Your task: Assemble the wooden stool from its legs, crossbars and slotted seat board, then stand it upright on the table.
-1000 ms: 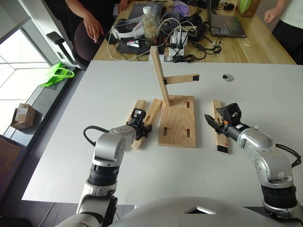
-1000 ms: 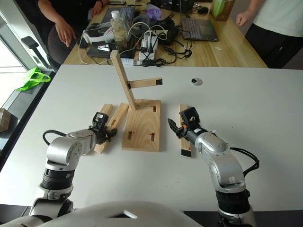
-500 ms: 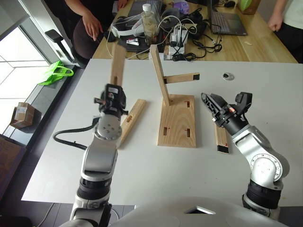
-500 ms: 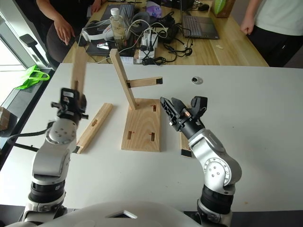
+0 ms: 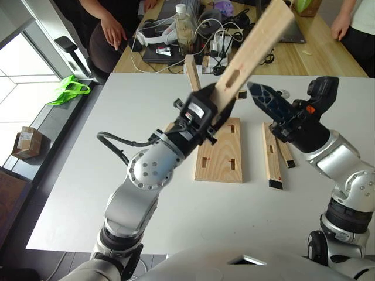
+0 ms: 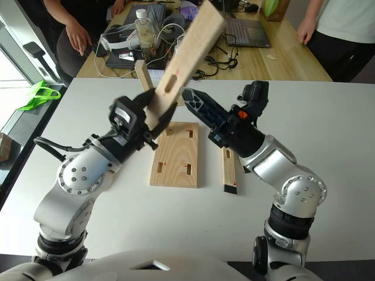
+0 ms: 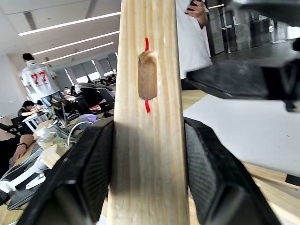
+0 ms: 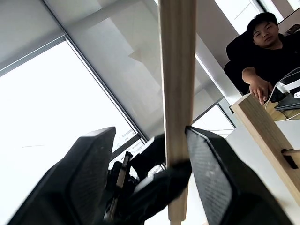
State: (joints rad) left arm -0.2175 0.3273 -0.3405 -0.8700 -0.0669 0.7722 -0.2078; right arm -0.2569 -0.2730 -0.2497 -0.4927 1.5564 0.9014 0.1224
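Note:
My left gripper (image 5: 210, 112) is raised over the table, shut on a wooden leg (image 5: 253, 42) with an oval slot; the leg slants up and to the right. In the left wrist view the leg (image 7: 147, 140) sits clamped between both black fingers (image 7: 91, 173). My right gripper (image 5: 262, 96) is open, lifted, and points at the held leg from the right, close but apart. Through its open fingers (image 8: 91, 178) the leg (image 8: 177, 84) stands farther off. The slotted seat board (image 5: 221, 153) lies flat below. An upright leg (image 8: 262, 124) with a crossbar stands at its far end, partly hidden.
Two more wooden pieces (image 5: 270, 161) lie on the white table to the right of the seat board. Behind the white table, a wooden desk (image 5: 328, 58) holds cables, a bottle (image 5: 184, 24) and a laptop. People stand at the far edges.
My left arm swung the leg up and to the right, from upright at the left to slanting over the seat board. My right gripper rose and moved toward it.

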